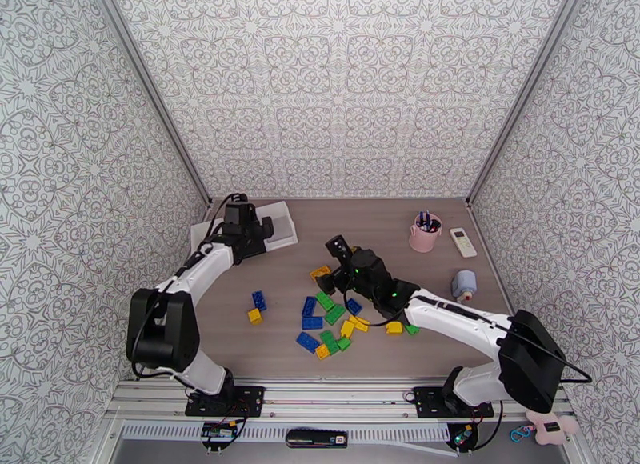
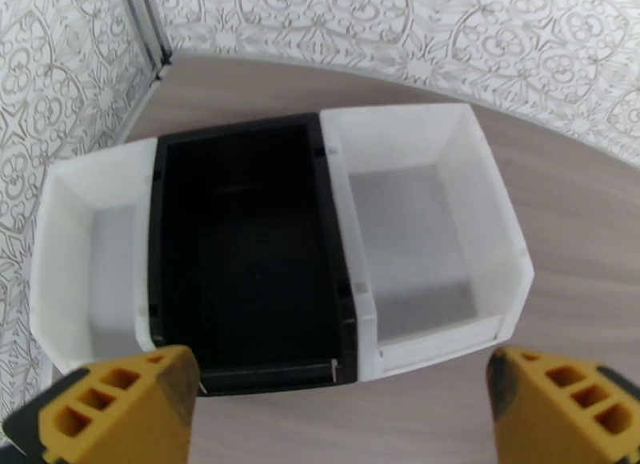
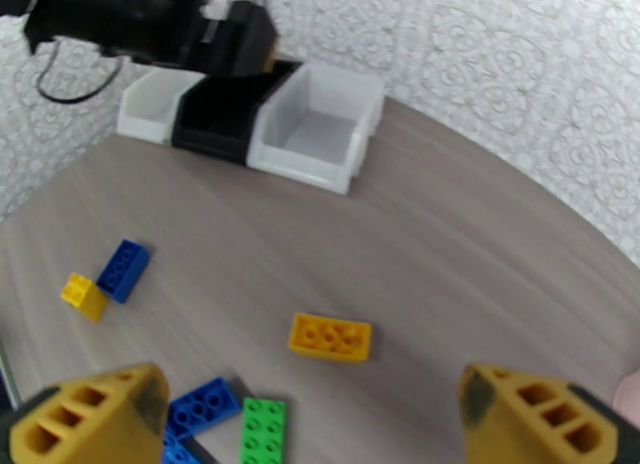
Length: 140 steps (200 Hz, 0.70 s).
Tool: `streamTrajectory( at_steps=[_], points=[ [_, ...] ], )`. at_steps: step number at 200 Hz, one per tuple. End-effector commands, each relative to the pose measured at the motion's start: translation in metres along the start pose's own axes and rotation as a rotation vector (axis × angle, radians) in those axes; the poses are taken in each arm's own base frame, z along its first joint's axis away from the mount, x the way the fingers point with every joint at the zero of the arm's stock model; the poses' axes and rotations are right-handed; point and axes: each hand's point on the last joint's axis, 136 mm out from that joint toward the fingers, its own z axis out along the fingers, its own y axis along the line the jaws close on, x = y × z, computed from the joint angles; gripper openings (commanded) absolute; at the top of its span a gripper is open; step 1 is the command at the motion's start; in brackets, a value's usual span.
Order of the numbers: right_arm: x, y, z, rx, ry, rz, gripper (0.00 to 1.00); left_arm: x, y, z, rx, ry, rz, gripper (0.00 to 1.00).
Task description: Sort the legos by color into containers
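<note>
While neither arm holds anything, the right gripper (image 3: 312,414) hangs low over the table (image 3: 448,242) with its yellow fingers (image 3: 96,414) spread wide. Just ahead of it a yellow brick (image 3: 330,337) lies alone, studs down, with bare wood on all sides. A green brick (image 3: 264,430) and a blue brick (image 3: 202,406) sit closer in, near the left finger. Further off, a second blue brick (image 3: 122,270) touches a small yellow cube (image 3: 82,295), and the rest of the legos (image 1: 328,326) are scattered in a loose heap at mid-table. They look like hard, light, smooth plastic, so they should neither crush nor sag, though a pinch on a corner or across the studs will probably make one skid or spin away. The safer hold is likely across the two long flat sides, low on the body, and the lone yellow brick has room for that. Bricks that touch may need a nudge apart first. The left gripper (image 2: 340,394), equally wide and empty, hovers over the three containers at the far left: a black bin (image 2: 160,218) pressed between a left white bin (image 2: 56,242) and a right white bin (image 2: 480,186), with no brick visible inside.
</note>
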Motion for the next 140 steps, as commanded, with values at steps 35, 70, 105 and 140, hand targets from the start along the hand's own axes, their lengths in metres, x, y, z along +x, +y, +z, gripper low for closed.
streamTrajectory(
  at_steps=[35, 70, 105, 140],
  points=[
    [-0.034, 0.025, 0.001, -0.102, -0.102, -0.018, 1.0, 0.024, 0.003, 0.043, -0.121, 0.15, -0.067, 1.0],
    [-0.03, 0.012, -0.006, -0.029, -0.093, 0.021, 1.0, 0.028, -0.004, 0.059, -0.111, 0.183, -0.091, 0.89],
    [-0.025, 0.006, -0.011, -0.003, -0.092, 0.054, 1.0, 0.031, -0.008, 0.065, -0.091, 0.203, -0.095, 0.67],
    [-0.026, 0.001, -0.011, 0.024, -0.091, 0.078, 1.0, 0.038, -0.007, 0.068, -0.083, 0.222, -0.105, 0.47]
  ],
)
